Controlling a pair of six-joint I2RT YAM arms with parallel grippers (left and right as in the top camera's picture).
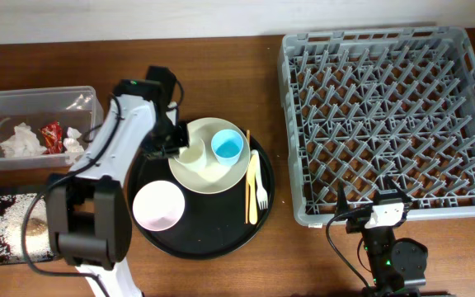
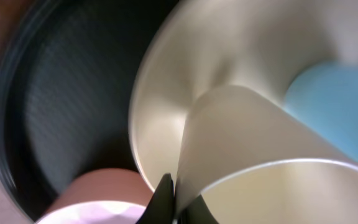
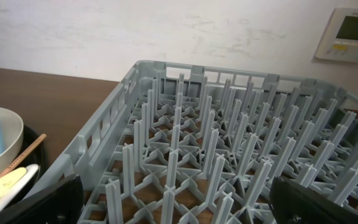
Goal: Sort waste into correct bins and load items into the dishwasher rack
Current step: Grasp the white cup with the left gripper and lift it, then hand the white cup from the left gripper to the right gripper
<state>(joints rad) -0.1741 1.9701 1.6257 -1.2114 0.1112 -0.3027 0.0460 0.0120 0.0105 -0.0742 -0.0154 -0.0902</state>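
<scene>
Left gripper [image 1: 177, 151] looks clamped on wall of small cream cup [image 1: 192, 154]. Cup sits on cream round plate [image 1: 209, 176], beside small blue cup [image 1: 228, 146]. Right gripper [image 1: 375, 211] spread wide, idle at dishwasher rack [image 1: 386, 107]. Risk: thin rim pinch slips on lift, cup tilts, knocks blue cup.

Brown wooden worktop [image 1: 221, 49] held clear tub [image 1: 35, 92] and flat black tray [image 1: 7, 202] at left, round tray [image 1: 213, 235] in middle, grey rack [image 1: 369, 37] at right.

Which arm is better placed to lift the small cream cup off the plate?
Left. The left gripper has its jaws pinching the wall of the small cream cup on the plate. The right gripper sits open at the dishwasher rack, away from the cup.
</scene>
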